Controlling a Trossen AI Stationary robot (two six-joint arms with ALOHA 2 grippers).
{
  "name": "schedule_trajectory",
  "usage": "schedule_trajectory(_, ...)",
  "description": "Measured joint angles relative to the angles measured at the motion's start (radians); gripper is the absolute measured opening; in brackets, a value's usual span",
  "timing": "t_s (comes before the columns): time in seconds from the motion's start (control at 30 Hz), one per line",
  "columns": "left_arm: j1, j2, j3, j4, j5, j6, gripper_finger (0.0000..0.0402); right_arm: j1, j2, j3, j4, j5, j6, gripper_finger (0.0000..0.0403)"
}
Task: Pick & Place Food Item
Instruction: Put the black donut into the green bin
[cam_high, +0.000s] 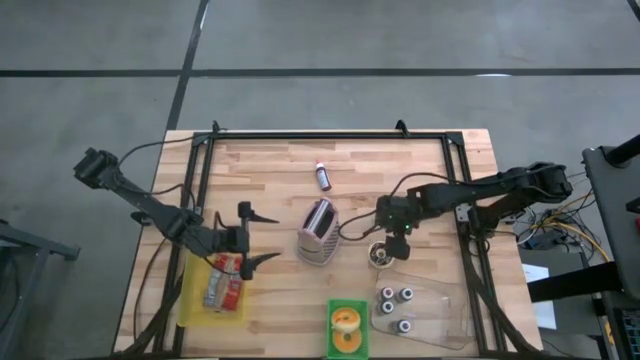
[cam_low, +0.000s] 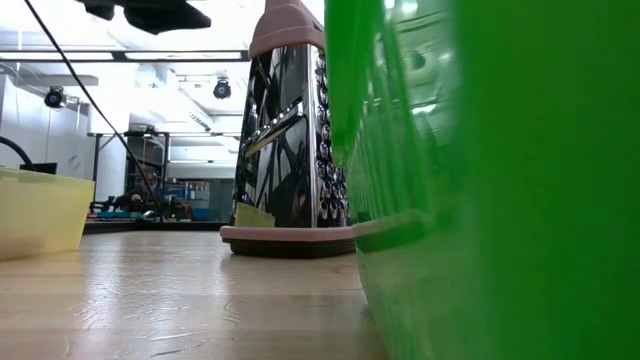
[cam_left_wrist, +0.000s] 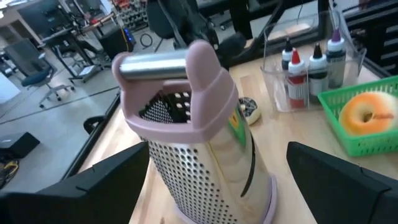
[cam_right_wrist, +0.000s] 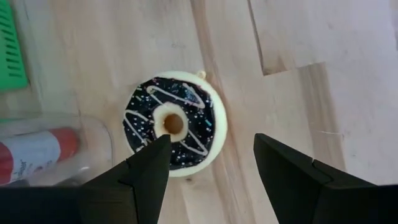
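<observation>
Doughnut (cam_right_wrist: 175, 127) lies beneath open right end effector (cam_right_wrist: 211, 163).

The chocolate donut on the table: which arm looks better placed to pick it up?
The right. Its open right gripper hangs directly over the donut, while the left gripper sits across the table, facing the grater.

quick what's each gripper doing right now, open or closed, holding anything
Left gripper: open, empty, facing the grater.
Right gripper: open, empty, hanging over the chocolate donut.
</observation>
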Motion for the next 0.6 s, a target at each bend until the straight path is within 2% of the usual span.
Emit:
schedule_trajectory(0.2,0.0,-0.037,0.002,0.0,-0.003,0.008,0.0383,0.001,0.022,-0.014,0.028,0.001,-0.005,0.0224)
schedule_trajectory(0.6,0.0,-0.056,-0.01,-0.002,-0.003,0.003,0.0383,0.001,0.161,-0.015,0.067,0.009,-0.012,0.0224)
